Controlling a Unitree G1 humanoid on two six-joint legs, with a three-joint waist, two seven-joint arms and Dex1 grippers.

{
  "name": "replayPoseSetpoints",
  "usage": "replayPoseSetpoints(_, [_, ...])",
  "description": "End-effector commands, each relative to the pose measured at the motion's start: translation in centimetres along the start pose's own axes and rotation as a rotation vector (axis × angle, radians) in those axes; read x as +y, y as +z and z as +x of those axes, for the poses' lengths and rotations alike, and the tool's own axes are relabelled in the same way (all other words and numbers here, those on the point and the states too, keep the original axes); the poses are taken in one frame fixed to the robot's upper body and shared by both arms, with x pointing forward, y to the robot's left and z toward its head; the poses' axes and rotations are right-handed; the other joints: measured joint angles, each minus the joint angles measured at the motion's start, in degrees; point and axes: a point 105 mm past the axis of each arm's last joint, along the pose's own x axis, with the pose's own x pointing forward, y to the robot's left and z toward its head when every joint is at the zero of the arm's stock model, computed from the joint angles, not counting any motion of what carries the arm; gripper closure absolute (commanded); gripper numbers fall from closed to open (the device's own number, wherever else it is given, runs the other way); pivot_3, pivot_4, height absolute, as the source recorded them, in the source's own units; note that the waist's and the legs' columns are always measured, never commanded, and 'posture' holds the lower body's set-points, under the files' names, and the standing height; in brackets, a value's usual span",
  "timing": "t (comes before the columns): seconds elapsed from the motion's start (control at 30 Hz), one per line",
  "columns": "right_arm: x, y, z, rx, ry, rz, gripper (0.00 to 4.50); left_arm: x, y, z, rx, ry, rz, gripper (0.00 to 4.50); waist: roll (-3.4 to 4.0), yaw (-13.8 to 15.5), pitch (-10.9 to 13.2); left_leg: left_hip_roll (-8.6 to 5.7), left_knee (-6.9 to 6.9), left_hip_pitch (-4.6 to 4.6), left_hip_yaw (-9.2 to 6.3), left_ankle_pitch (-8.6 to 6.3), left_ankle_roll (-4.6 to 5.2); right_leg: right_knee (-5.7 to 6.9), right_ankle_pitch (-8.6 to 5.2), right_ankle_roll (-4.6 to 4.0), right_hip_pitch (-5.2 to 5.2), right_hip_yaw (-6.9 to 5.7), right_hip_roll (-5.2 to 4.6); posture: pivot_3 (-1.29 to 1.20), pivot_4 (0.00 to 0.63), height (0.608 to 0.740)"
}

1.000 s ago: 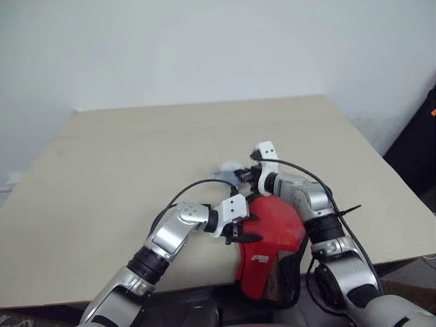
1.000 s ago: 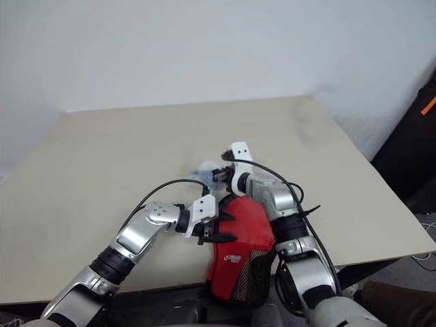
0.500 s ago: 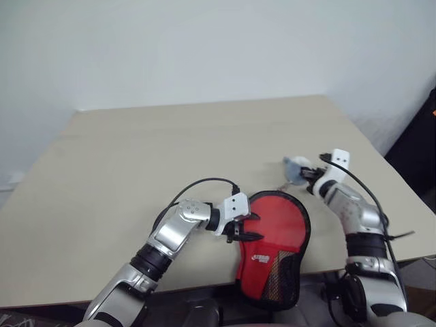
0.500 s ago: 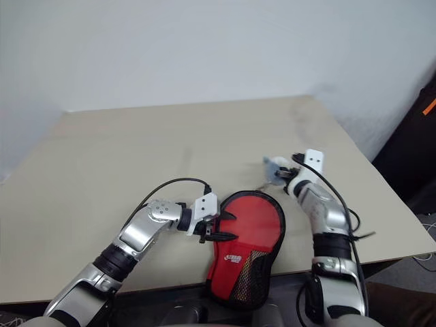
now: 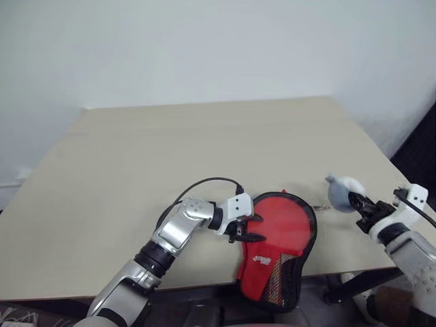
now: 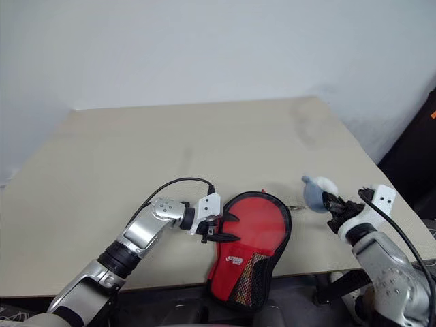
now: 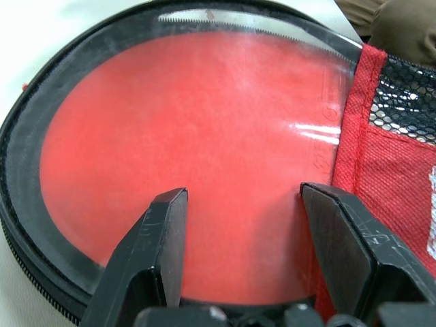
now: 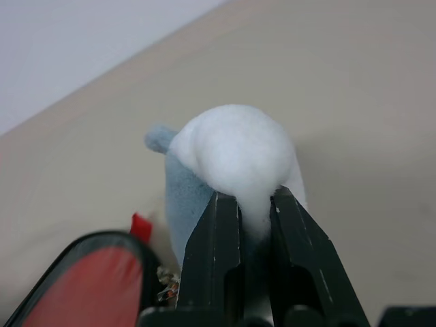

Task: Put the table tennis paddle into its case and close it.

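The soft red, black-piped paddle-shaped case, its long axis running front to back on the table, lies directly ahead of the left gripper and its spread jaws, while the farther right gripper pinches a pale fluffy lump.

Down at the lower middle of the frame, my left gripper sits spread wide over the near-left edge of the red case, which lies on the beige table with its narrow mesh end hanging past the front edge. Over at the right edge of the frame, my right gripper is pinched tight on a pale grey-white lump, lifted clear, close beside the case.
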Motion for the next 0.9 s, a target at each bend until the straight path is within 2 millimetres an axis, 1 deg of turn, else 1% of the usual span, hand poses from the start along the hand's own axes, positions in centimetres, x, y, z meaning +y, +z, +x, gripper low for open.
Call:
replayPoseSetpoints(0.03, [1.6,0.6,-1.7,-0.038,0.044,-0.027,4.45,-1.0,-3.7,0.1,0.147,-0.036,-0.070,1.73,-0.01,-0.1,0.0,0.01,0.00,-0.01,0.02,-0.01,0.00,-0.02,-0.01,0.00,-0.01,0.00,0.00,0.00,0.000,0.740])
replayPoseSetpoints(0.1, [2.3,-0.8,-2.5,-0.007,0.068,0.007,4.45,-1.0,-3.7,0.2,0.148,-0.039,-0.072,1.73,-0.03,-0.1,0.0,0.02,0.00,-0.01,0.04,-0.02,0.00,-0.06,-0.01,0.00,-0.01,0.01,-0.01,0.00,0.000,0.740])
replayPoseSetpoints(0.3, [2.8,-4.3,-3.8,0.065,0.050,0.066,4.45,-1.1,-3.6,0.3,0.150,-0.048,-0.075,1.73,-0.02,-0.1,0.0,0.08,-0.06,-0.02,0.05,-0.05,-0.03,-0.31,-0.02,-0.01,-0.01,-0.02,0.01,0.00,0.000,0.740])
replayPoseSetpoints(0.4, [4.0,-5.5,-5.3,0.097,0.111,0.071,4.45,-1.1,-3.7,0.2,0.154,-0.049,-0.079,1.73,-0.03,0.0,-0.1,0.13,-0.17,-0.06,0.01,-0.08,-0.01,-0.53,-0.02,-0.01,0.01,-0.08,0.02,0.00,0.000,0.740])
replayPoseSetpoints(0.47, [4.6,-6.1,-6.3,0.114,0.145,0.083,4.45,-1.1,-3.7,0.1,0.157,-0.049,-0.083,1.73,0.00,0.0,-0.1,0.16,-0.25,-0.06,-0.03,-0.15,0.01,-0.55,-0.02,-0.01,0.00,-0.14,0.04,0.00,0.000,0.740])
replayPoseSetpoints(0.63, [4.7,-6.6,-8.5,0.135,0.164,0.075,4.45,-1.1,-3.8,0.0,0.157,-0.044,-0.099,1.73,-0.22,-0.1,-0.4,0.19,-0.17,-0.06,0.09,-0.28,0.01,-0.67,-0.02,0.00,0.02,-0.09,0.01,0.00,0.000,0.740])
replayPoseSetpoints(0.7, [4.8,-6.9,-9.3,0.151,0.174,0.059,4.45,-1.2,-3.8,0.1,0.154,-0.041,-0.105,1.73,-0.33,-0.1,-0.6,0.23,-0.14,-0.05,0.06,-0.49,-0.32,-0.72,-0.03,0.00,0.01,-0.12,0.01,0.00,0.000,0.740])
replayPoseSetpoints(0.9, [6.6,-8.0,-11.2,0.238,0.286,0.032,4.45,-1.5,-3.8,0.4,0.145,-0.040,-0.128,1.73,-0.26,-0.1,-0.8,0.25,-0.12,-0.06,0.07,-0.65,-0.34,-0.79,-0.05,0.01,0.02,-0.15,-0.05,0.00,0.000,0.740])
